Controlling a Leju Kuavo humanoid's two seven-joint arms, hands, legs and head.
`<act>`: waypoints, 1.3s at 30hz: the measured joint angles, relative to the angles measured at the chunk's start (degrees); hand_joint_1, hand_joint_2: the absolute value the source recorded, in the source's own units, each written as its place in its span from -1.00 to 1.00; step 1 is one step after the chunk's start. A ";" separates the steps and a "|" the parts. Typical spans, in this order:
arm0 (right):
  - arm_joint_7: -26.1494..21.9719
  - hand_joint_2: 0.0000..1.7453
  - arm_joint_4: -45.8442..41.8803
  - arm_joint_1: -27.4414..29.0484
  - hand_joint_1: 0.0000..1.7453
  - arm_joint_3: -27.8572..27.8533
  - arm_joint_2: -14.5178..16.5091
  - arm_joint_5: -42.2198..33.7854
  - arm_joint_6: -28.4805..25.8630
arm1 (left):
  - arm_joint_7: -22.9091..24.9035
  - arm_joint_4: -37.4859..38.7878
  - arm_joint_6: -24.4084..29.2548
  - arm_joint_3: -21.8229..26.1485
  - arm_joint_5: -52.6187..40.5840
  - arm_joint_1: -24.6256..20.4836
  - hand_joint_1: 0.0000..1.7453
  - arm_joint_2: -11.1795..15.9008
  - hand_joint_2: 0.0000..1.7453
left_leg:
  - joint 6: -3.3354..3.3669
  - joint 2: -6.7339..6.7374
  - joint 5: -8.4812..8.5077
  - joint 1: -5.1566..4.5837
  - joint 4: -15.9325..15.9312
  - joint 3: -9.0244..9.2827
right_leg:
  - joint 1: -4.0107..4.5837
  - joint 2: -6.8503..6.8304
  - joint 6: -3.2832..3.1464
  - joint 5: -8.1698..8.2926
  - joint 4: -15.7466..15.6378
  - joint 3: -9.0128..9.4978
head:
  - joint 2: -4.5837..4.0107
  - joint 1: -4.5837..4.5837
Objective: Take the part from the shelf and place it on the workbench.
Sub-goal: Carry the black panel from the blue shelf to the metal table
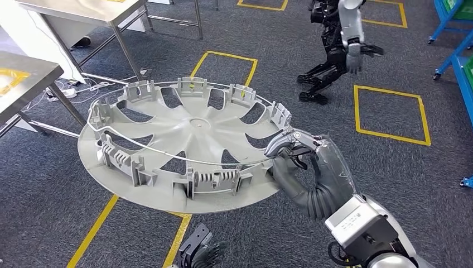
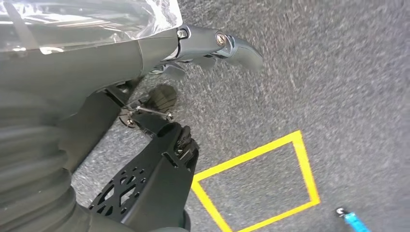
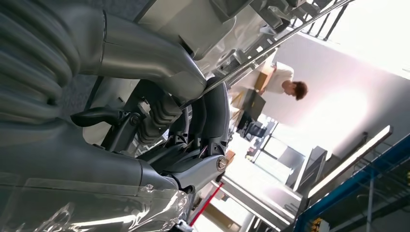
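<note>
Right robot hand (image 1: 295, 153) is gripping the part (image 1: 184, 148), a flat wheel cover, by its right rim; the desk (image 1: 25, 75) is lying beyond the part's far-left edge. Left robot hand (image 1: 202, 251) is hanging low, apparently empty.

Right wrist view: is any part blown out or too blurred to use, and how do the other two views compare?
Right wrist view: the background behind the person is washed out white; the right hand close up is soft. Left wrist view: the carpet is smeared, the left hand dark. Head view: evenly lit and sharp on the wheel cover.
</note>
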 joint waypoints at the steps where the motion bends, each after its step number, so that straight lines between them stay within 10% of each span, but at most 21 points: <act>1: 0.01 1.00 0.00 -0.06 1.00 0.00 0.01 0.02 -0.01 | 0.04 -0.01 0.04 0.03 0.00 -0.03 -1.00 -0.01 1.00 | 0.47 0.71 -0.03 -0.33 -1.12 0.50 | 0.14 -0.53 0.31 -0.15 -0.04 0.14 | 0.00 0.03; 4: 0.08 1.00 0.01 -0.14 1.00 0.03 0.03 0.03 -0.03 | 0.13 -0.02 0.19 0.07 0.02 0.16 -1.00 0.11 1.00 | 1.85 -0.87 -0.11 -0.62 -1.53 0.53 | -0.01 -1.43 1.28 -0.71 -0.14 0.58 | 0.00 0.27; 6: 0.13 1.00 0.02 -0.13 1.00 0.02 0.01 0.04 -0.03 | 0.20 -0.02 0.21 0.08 0.02 0.22 -1.00 0.21 1.00 | 2.61 -2.10 -0.02 -0.39 -1.84 0.75 | -0.30 1.15 1.61 -2.65 2.51 -0.40 | 0.00 0.53; 9: 0.14 1.00 0.09 0.18 1.00 0.05 -0.03 0.05 -0.07 | 0.27 -0.02 0.20 0.09 0.01 0.19 -1.00 0.15 1.00 | 3.23 -4.20 -0.11 -0.42 -1.85 0.86 | -0.36 4.77 1.47 -6.96 13.03 -6.01 | 0.00 1.19; 11: 0.18 1.00 0.20 0.39 1.00 0.11 -0.04 0.05 -0.07 | 0.31 -0.02 0.21 0.08 0.01 0.30 -1.00 0.13 1.00 | 3.29 -5.94 -0.20 -0.55 -1.71 0.95 | -0.32 5.16 1.30 -6.02 15.42 -8.12 | 0.00 1.31; 15: 0.21 1.00 0.29 0.49 1.00 0.07 -0.07 0.14 -0.17 | 0.34 -0.03 0.26 0.09 -0.05 0.36 -1.00 0.07 1.00 | 2.72 -9.28 -0.56 -0.41 -0.99 0.77 | -0.44 8.40 0.65 1.41 3.46 -3.99 | -0.01 1.36; 19: 0.68 1.00 0.08 0.70 1.00 0.09 -0.04 0.74 -0.48 | 0.44 -0.05 0.36 0.04 -0.29 1.09 -1.00 -0.02 1.00 | 1.35 -11.37 -0.38 0.25 -1.09 0.12 | -0.21 8.33 0.05 1.50 0.54 -2.53 | -0.01 1.29; 23: 1.22 1.00 -0.49 1.07 1.00 0.07 -0.01 1.20 -0.74 | 0.50 -0.08 0.43 -0.05 -0.67 1.36 -1.00 0.04 1.00 | 0.19 -5.45 -4.58 -0.08 6.38 -3.18 | -0.29 5.29 -0.92 1.73 -0.92 -1.07 | -0.01 0.43; 26: 1.58 1.00 -0.78 1.36 1.00 0.13 -0.01 1.29 -0.77 | 0.67 -0.09 0.40 -0.09 -0.93 1.34 -1.00 0.02 1.00 | -0.52 -4.08 -6.11 0.44 13.06 -6.45 | -0.26 2.89 -0.95 1.24 -0.96 -0.48 | 0.00 0.19; 29: 1.80 1.00 -0.91 1.49 1.00 0.17 -0.01 1.34 -0.68 | 0.75 -0.11 0.42 -0.14 -1.01 1.30 -1.00 0.09 1.00 | -0.68 -1.55 -1.21 0.58 4.48 -2.10 | -0.26 0.95 -0.37 0.52 -0.87 0.23 | 0.00 -0.02; 32: 1.84 1.00 -1.23 1.43 1.00 0.15 -0.01 1.56 -0.62 | 0.79 -0.14 0.44 -0.14 -1.01 0.96 -1.00 0.09 1.00 | 0.68 1.78 -0.10 -0.36 -1.31 0.56 | 0.28 -0.73 0.54 -0.10 -0.79 0.69 | 0.00 -0.07; 35: 1.89 1.00 -1.37 1.37 1.00 0.15 0.01 1.62 -0.53 | 0.81 -0.15 0.48 -0.16 -1.01 0.88 -1.00 0.18 1.00 | 2.11 -0.10 -0.08 -0.44 -1.69 0.62 | 0.05 -1.08 1.47 -0.96 -0.59 1.10 | 0.00 0.17; 39: 1.97 1.00 -1.60 1.35 1.00 0.16 -0.01 1.66 -0.37 | 0.85 -0.24 0.44 -0.16 -1.11 0.38 -1.00 0.25 1.00 | 3.29 -3.05 -0.11 -0.34 -1.92 0.91 | -0.28 4.44 1.53 -6.31 10.72 -4.60 | 0.00 1.09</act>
